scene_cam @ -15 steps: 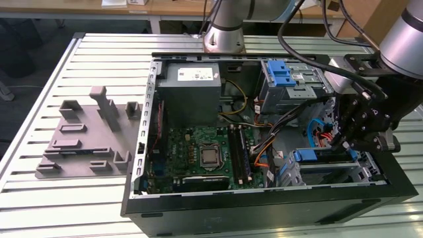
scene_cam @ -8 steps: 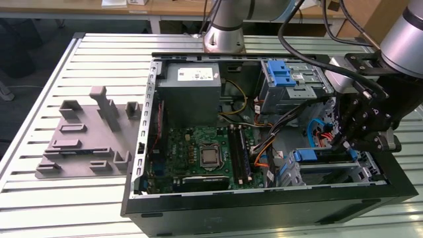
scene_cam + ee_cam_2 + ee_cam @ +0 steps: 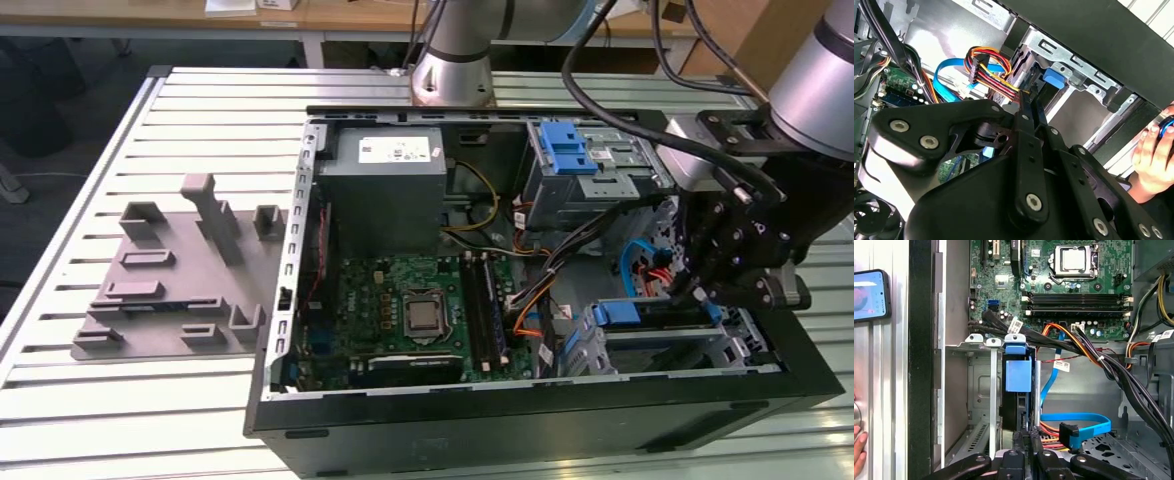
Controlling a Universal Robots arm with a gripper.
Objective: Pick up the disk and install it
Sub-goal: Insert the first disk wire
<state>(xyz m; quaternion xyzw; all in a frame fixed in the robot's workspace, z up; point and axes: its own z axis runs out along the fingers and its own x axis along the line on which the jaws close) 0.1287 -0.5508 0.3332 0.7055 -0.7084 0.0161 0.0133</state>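
The disk (image 3: 651,322) sits on edge in the lower drive bay at the exterior view's right of the open computer case (image 3: 534,420). Its blue carrier tab (image 3: 1018,375) faces the motherboard in the first wrist view. Below the tab runs the dark edge of the drive. My gripper (image 3: 694,292) hangs inside the case just behind that bay. In both wrist views its black fingers (image 3: 1026,436) are almost shut. In the second wrist view the gripper (image 3: 1026,102) points at the bay's blue tab (image 3: 1054,78), most likely with something thin between the fingers. Whether the tips touch the disk I cannot tell.
A blue data cable (image 3: 1079,419) and orange-yellow power wires (image 3: 989,67) lie close beside the fingers. The grey power supply box (image 3: 387,185) and an upper cage with a blue latch (image 3: 571,150) stand at the back. A person's hand (image 3: 1154,152) and a phone (image 3: 869,294) are outside the case. A grey fixture (image 3: 174,280) lies on the slatted table.
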